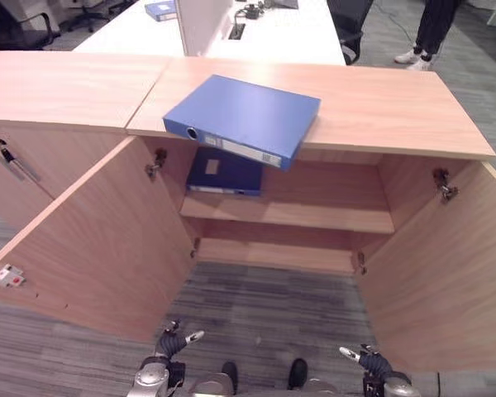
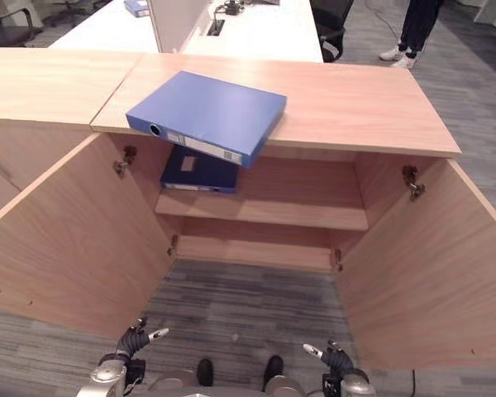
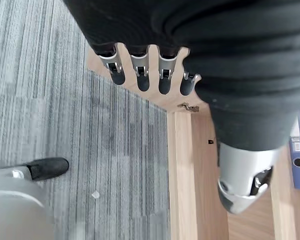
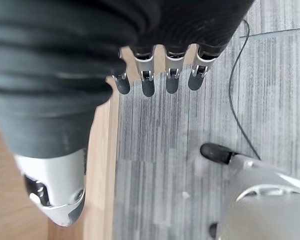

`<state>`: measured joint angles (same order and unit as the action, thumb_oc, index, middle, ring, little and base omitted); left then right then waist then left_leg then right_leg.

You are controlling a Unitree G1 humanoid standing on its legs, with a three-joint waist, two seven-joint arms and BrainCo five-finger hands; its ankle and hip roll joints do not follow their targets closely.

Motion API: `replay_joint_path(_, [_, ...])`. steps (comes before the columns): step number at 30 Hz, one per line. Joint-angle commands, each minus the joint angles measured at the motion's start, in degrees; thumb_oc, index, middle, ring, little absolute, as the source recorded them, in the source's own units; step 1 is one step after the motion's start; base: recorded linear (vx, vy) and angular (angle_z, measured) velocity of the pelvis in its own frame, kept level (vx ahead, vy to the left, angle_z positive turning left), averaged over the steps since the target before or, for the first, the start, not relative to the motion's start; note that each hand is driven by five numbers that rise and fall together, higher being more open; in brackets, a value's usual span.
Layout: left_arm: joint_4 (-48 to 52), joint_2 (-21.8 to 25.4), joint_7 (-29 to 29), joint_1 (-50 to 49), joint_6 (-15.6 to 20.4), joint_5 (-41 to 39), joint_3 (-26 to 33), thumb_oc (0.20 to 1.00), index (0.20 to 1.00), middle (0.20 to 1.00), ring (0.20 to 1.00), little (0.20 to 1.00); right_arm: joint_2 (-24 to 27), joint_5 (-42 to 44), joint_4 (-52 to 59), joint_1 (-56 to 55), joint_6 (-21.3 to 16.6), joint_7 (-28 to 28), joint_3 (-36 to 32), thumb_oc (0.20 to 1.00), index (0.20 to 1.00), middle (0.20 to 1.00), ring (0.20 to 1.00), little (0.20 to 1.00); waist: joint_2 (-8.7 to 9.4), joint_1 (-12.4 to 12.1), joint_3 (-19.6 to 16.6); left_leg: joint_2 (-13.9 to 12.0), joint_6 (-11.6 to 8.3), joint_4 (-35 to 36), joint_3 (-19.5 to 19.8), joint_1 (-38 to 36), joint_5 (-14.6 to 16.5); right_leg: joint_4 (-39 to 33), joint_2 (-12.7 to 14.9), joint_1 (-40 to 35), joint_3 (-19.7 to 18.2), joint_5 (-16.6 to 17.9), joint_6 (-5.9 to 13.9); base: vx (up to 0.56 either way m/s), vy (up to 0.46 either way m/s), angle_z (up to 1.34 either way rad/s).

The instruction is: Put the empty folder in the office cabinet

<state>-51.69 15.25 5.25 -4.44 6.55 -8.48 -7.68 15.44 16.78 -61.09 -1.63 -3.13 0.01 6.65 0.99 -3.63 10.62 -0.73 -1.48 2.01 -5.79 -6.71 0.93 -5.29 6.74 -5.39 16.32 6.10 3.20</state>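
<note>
1. Left hand (image 1: 169, 347) is hanging low well above the floor, in front of the open cabinet (image 1: 285, 219); its wrist view is showing the fingers (image 3: 140, 75) relaxed and slightly spread, holding nothing.
2. Right hand (image 1: 372, 364) is hanging likewise on the other side, fingers (image 4: 170, 77) loosely extended and empty, thumb apart.
3. Both hands are sitting well apart from the folder (image 1: 244, 117), so no grasp is under way; judged, the task is standing at its start.
4. Folder, light blue, is lying flat on the cabinet top (image 1: 380, 103), turned at an angle, with its spine end jutting out past the front edge above the opening. That overhang is likely offering the fingers an edge to take from beneath.
5. Both doors, left door (image 1: 91, 248) and right door (image 1: 446, 265), are standing wide open, leaving the shelf (image 1: 314, 217) reachable.
6. Dark binder (image 1: 225, 174) is occupying the shelf's left part, directly under the folder; the shelf's right part is remaining free, judged the better spot.
7. Person (image 1: 430, 33) is standing to the right of the desks, well apart.
</note>
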Motion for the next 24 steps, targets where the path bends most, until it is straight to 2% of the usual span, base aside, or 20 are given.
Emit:
replay_joint_path(1, [0.8, 0.9, 0.1, 3.3, 1.6, 1.1, -0.5, 1.0, 1.0, 1.0, 1.0, 1.0, 1.5, -0.1, 0.0, 2.6, -0.9, -0.2, 0.4, 1.0, 1.0, 1.0, 1.0, 1.0, -1.3, 0.1, -0.1, -4.8, -5.67, -1.9, 1.6, 1.1, 0.2, 2.1, 1.7, -4.7, 0.4, -8.0, 4.87, 0.1, 0.098, 0.01])
replay_joint_path(7, [1.7, 1.6, 0.4, 3.3, 1.6, 2.0, -0.5, 1.0, 1.0, 1.0, 1.0, 1.0, 1.4, -0.4, 0.0, 2.2, -0.8, -0.2, 0.2, 1.0, 1.0, 1.0, 1.0, 1.0, -1.53, 0.2, -1.1, -4.9, -5.62, 1.3, 1.7, -1.2, -0.4, 2.1, 1.9, -4.9, 0.4, -7.9, 5.42, 0.03, 0.049, 0.03])
replay_joint_path(14, [14.4, 6.7, 4.3, 2.6, 1.8, 10.3, -0.1, 1.0, 1.0, 1.0, 1.0, 1.0, 1.5, -1.2, 0.7, 1.8, -0.8, -0.3, -0.5, 1.0, 1.0, 1.0, 1.0, 1.0, -1.46, 0.2, -1.4, -4.8, -5.58, 2.3, 1.8, -1.8, -0.2, 2.0, 2.2, -4.9, 0.1, -7.7, 6.05, 0.01, 0.037, 0.02])
replay_joint_path(17, [25.0, 10.6, 8.1, 0.7, 1.5, 18.0, 2.9, 1.0, 1.0, 1.0, 1.0, 1.0, 1.3, -1.5, 2.0, 1.2, -1.3, -0.7, -1.3, 1.0, 1.0, 1.0, 1.0, 1.0, -1.16, -0.3, -1.5, -4.9, -5.66, 2.3, 2.0, -1.9, 0.0, 2.1, 2.3, -5.0, 0.2, -7.9, 6.25, 0.0, 0.002, -0.02])
replay_joint_path(18, [30.1, 13.5, 11.8, 0.1, 1.4, 26.4, 4.6, 1.0, 1.0, 1.0, 1.0, 1.0, 1.0, -2.1, 2.4, 0.9, -1.9, -1.1, -1.5, 1.0, 1.0, 1.0, 1.0, 1.0, -0.99, -0.5, -1.6, -4.9, -5.81, 2.4, 2.0, -2.0, 0.3, 2.1, 2.3, -5.1, 0.3, -8.0, 6.41, 0.0, 0.0, 0.0])
replay_joint_path(19, [30.3, 13.5, 11.9, -0.1, 1.3, 26.6, 4.7, 1.0, 1.0, 1.0, 1.0, 1.0, 1.0, -2.1, 2.4, 0.9, -2.0, -1.1, -1.5, 1.0, 1.0, 1.0, 1.0, 1.0, -0.92, -0.5, -1.6, -4.9, -5.81, 2.4, 2.0, -2.0, 0.3, 2.1, 2.3, -5.1, 0.2, -8.0, 6.41, 0.0, 0.0, 0.0])
replay_joint_path(24, [39.4, 20.6, 18.0, 1.4, -1.5, 45.0, 7.2, 1.0, 1.0, 1.0, 1.0, 1.0, 0.7, -3.3, 2.4, 0.1, -2.6, -1.4, -0.9, 1.0, 1.0, 1.0, 1.0, 1.0, -0.88, -0.3, -1.9, -5.1, -6.18, 2.6, 1.5, -2.7, 0.8, 2.0, 2.4, -5.4, 0.2, -8.2, 6.85, 0.0, 0.0, 0.0])
